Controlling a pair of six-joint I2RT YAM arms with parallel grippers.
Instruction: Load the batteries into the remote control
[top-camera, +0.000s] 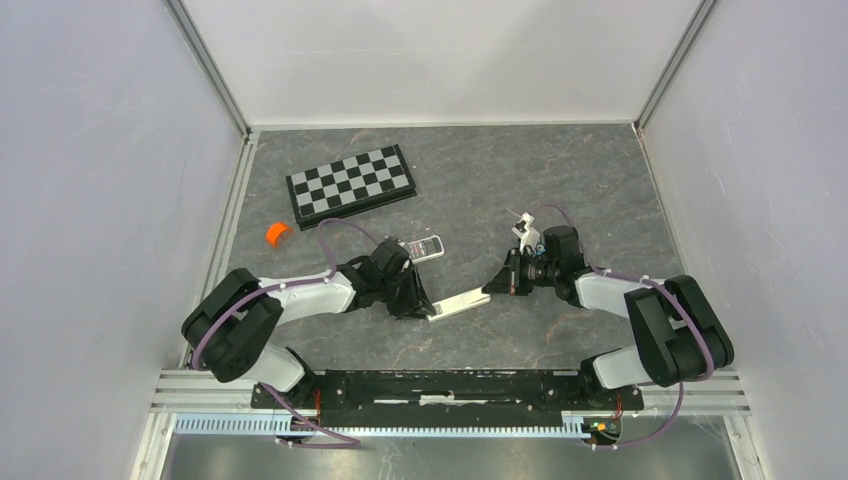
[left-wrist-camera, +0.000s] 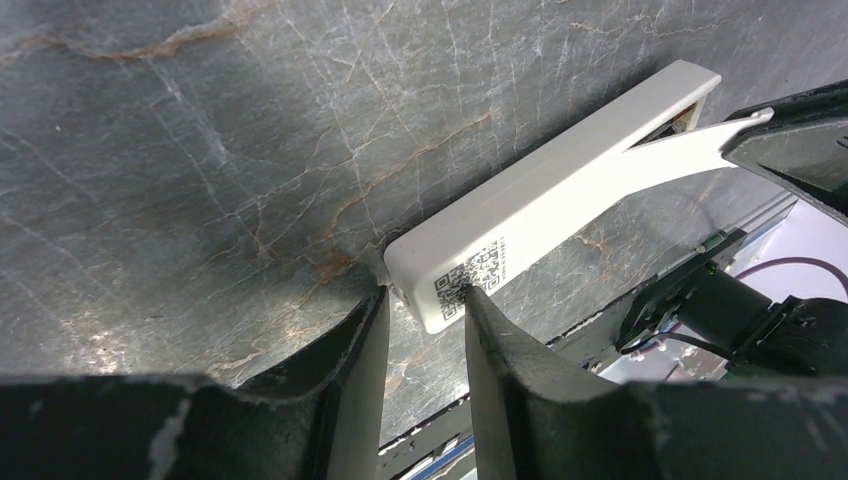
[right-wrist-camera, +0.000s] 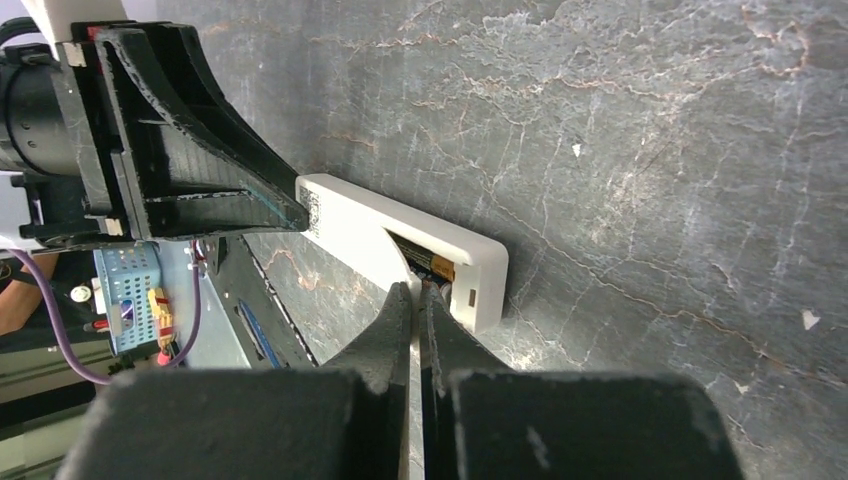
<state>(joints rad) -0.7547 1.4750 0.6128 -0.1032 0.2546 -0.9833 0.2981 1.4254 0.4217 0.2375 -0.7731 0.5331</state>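
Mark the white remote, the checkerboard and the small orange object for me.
white remote (top-camera: 462, 301): top view, middle of its body.
checkerboard (top-camera: 350, 182): top view, centre of the board.
small orange object (top-camera: 277, 234): top view, its middle.

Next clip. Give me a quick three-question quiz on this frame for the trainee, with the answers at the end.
1. Multiple choice: what do the right jaws pinch? A) the thin white battery cover; B) an orange cap; C) the checkerboard.
2. True or false: the left jaws stand on either side of the code-printed end of the white remote.
3. Fill in: inside the remote's open recess lies a ___.
Key: 1 A. 2 true. 3 battery.
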